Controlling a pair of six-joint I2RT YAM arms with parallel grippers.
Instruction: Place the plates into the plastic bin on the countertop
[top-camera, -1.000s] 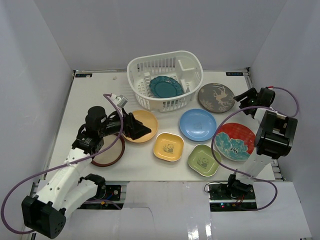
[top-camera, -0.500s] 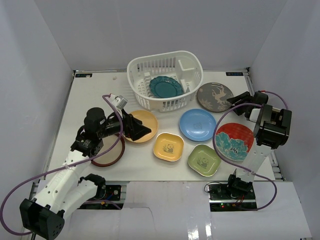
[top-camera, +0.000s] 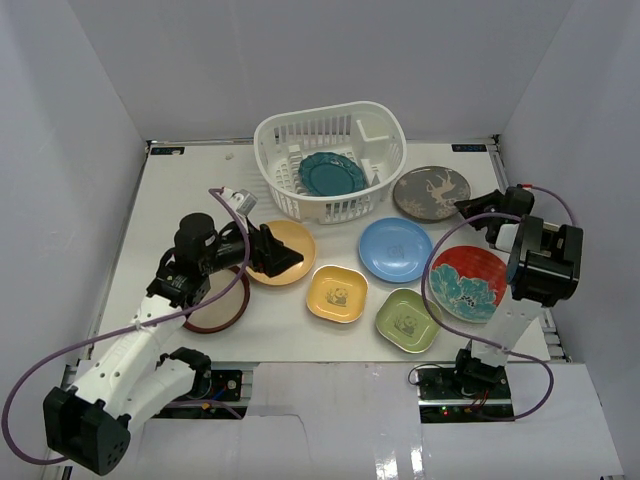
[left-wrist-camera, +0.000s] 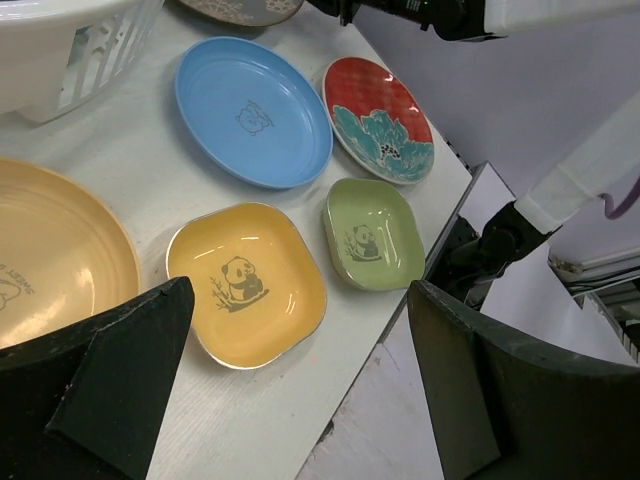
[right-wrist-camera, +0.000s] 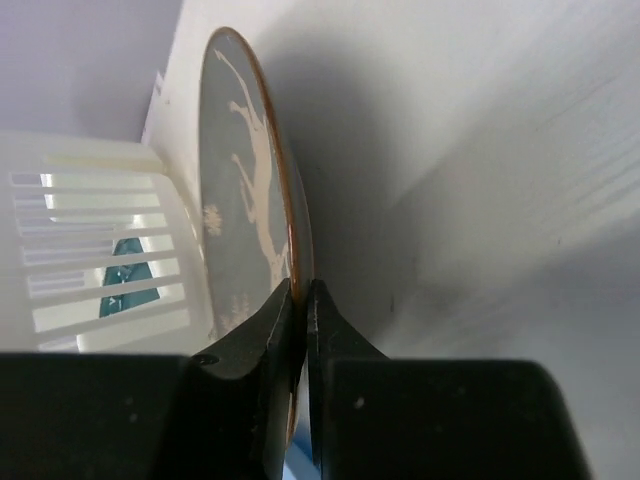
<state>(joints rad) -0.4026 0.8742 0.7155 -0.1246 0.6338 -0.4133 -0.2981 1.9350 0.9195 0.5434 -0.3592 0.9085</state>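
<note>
Right wrist: grey plate (right-wrist-camera: 245, 190) rim between fingers (right-wrist-camera: 256, 335) (pinched).

White-linked arms (top-camera: 128, 352) with black joint housings (top-camera: 545, 262) trail looping purple cables (top-camera: 424, 287).

The countertop (top-camera: 175, 185) is brightly and evenly lit from overhead, with only soft shadows cast, while in the right wrist view the dark grey patterned plate (right-wrist-camera: 243, 200) is rendered slightly blurred at close range beside a broad shadow.
</note>
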